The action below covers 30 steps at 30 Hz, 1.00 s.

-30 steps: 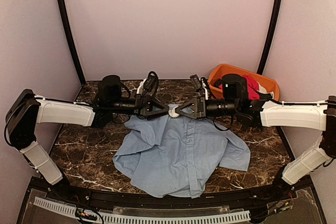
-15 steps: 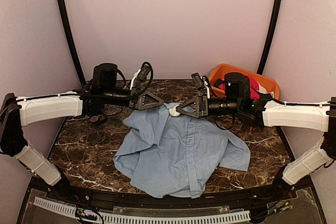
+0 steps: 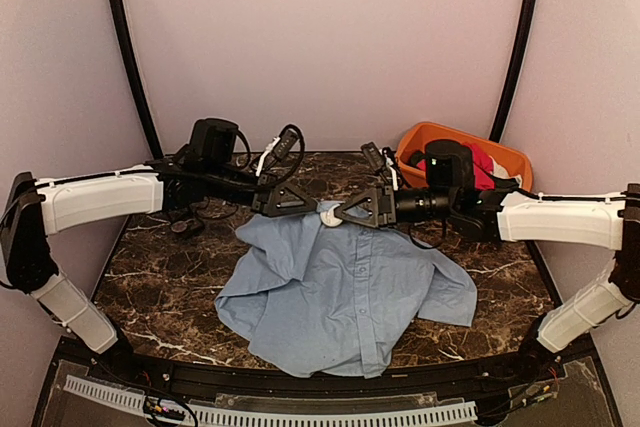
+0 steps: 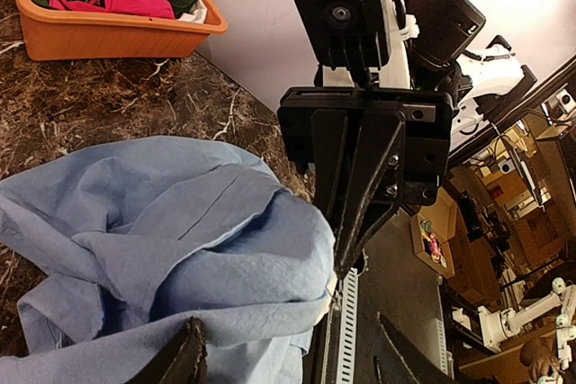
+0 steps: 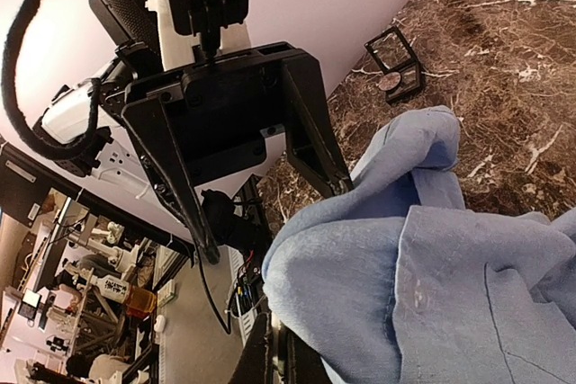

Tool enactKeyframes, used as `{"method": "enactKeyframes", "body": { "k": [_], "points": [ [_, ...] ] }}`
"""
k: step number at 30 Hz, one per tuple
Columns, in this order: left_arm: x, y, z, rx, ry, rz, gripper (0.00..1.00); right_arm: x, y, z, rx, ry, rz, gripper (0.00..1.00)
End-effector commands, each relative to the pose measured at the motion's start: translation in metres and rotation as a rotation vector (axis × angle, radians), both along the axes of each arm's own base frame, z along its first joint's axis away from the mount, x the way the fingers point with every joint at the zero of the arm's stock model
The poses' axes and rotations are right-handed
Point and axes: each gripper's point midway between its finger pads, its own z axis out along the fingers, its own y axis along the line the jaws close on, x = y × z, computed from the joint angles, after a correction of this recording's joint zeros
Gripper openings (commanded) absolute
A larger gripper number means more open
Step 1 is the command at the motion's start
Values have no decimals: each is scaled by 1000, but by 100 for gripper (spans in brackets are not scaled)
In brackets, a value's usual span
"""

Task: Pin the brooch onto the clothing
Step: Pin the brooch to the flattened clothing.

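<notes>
A robotics lab: white booth walls (image 3: 320, 47), more robot rigs (image 4: 526, 317) behind.

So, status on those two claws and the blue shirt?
Left gripper open beside shirt collar. Right gripper shut on shirt, collar raised. Brooch apart on table, untouched. Nothing blocking.

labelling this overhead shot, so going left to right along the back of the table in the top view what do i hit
left end effector → lifted edge of the blue shirt → right end effector → orange basket of clothes
</notes>
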Motion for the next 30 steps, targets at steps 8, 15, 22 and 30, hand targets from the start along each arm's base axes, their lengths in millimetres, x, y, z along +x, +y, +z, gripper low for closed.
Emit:
{"method": "enactKeyframes", "body": {
  "k": [8,15,22,30],
  "points": [
    [-12,-18,2,-2,0,-81,54,1,4,14,44,-28,30,0],
    [-16,-21,0,-1,-2,-98,45,2,5,13,41,-24,34,0],
    [-16,-23,-1,5,-5,-97,39,1,6,13,42,-18,39,0],
    [-21,-25,-4,24,-18,-106,36,2,7,13,42,-15,38,0]
  ]
}}
